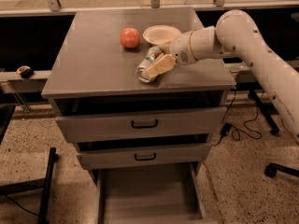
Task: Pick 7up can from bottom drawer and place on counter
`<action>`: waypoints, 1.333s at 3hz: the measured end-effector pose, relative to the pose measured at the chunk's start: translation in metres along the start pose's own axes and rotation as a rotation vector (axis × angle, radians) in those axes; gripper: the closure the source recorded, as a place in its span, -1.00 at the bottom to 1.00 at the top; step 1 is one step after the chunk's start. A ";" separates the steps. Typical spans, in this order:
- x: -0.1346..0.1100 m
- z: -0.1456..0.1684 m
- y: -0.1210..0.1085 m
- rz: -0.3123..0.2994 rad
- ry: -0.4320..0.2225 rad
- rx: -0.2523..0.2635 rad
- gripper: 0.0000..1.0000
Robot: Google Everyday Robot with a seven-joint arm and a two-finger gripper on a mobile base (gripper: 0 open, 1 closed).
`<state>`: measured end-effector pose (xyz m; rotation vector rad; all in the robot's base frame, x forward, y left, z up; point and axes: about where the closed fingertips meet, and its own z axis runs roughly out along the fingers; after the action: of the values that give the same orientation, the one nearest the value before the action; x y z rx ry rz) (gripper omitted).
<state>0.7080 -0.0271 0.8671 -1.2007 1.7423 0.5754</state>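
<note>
Bottom drawer [149, 195] standing pulled out nearest. Higher, from right, tool [156, 65] pinching 7up can [146, 70], holding it tilted low at surface [93, 64], can's end poking out leftward past tan fingers [163, 63]. Sitting just behind: apple [130, 37], bowl [161, 33].

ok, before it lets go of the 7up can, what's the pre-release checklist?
1. 7up can held in gripper, right of centre: ok.
2. Can over counter, inside the front edge: ok.
3. Can upright: not ok, tilted well over.
4. Can resting on counter: cannot tell.
5. Clear of apple: ok, apart.
6. Clear of bowl: cannot tell, close behind.
</note>
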 end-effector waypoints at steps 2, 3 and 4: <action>0.000 0.000 0.000 0.001 0.001 0.000 0.15; 0.000 0.000 0.000 0.001 0.001 0.000 -0.30; 0.000 0.000 0.000 0.001 0.001 0.000 -0.78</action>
<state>0.7081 -0.0272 0.8666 -1.2002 1.7437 0.5759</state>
